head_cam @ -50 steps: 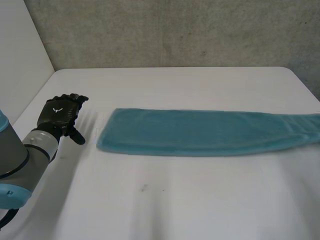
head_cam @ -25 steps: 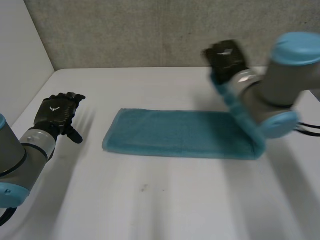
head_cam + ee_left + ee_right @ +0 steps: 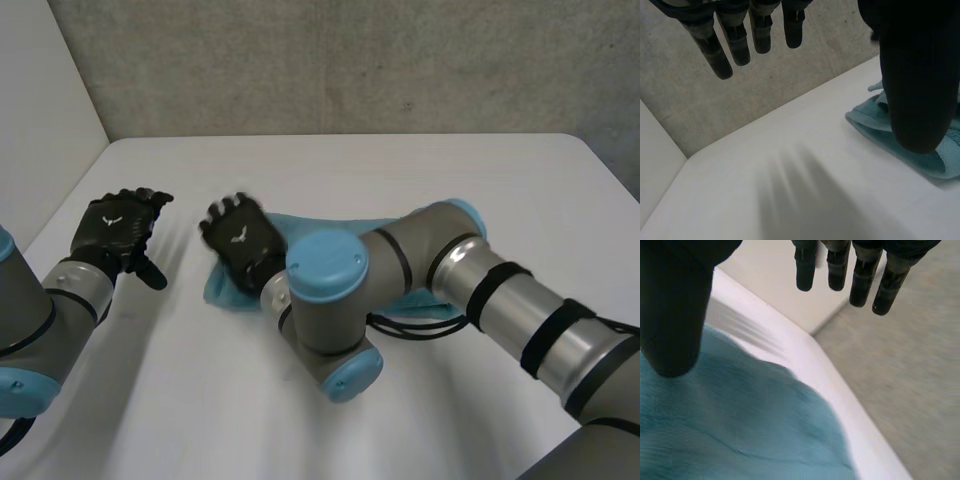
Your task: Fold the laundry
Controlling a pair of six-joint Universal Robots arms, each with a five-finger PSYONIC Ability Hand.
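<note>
A teal towel (image 3: 222, 289) lies bunched on the white table (image 3: 400, 170), mostly hidden under my right arm. My right hand (image 3: 240, 244) hovers over the towel's left end, palm down. In the right wrist view its fingers (image 3: 837, 267) are straight and apart from the thumb, open, with the towel (image 3: 740, 430) below them. My left hand (image 3: 118, 228) rests above the table to the left of the towel, open, holding nothing. In the left wrist view its fingers (image 3: 740, 37) hang straight, and the towel's folded end (image 3: 867, 118) lies beside the thumb.
My right arm (image 3: 450, 280) reaches across the table's middle from the right, its elbow joint (image 3: 325, 310) low over the towel. A white wall (image 3: 40, 120) borders the table on the left, a grey wall (image 3: 350, 60) at the back.
My right arm swung in from the right, carrying the towel's right end over to its left end, and its hand has opened. The left hand has barely moved.
</note>
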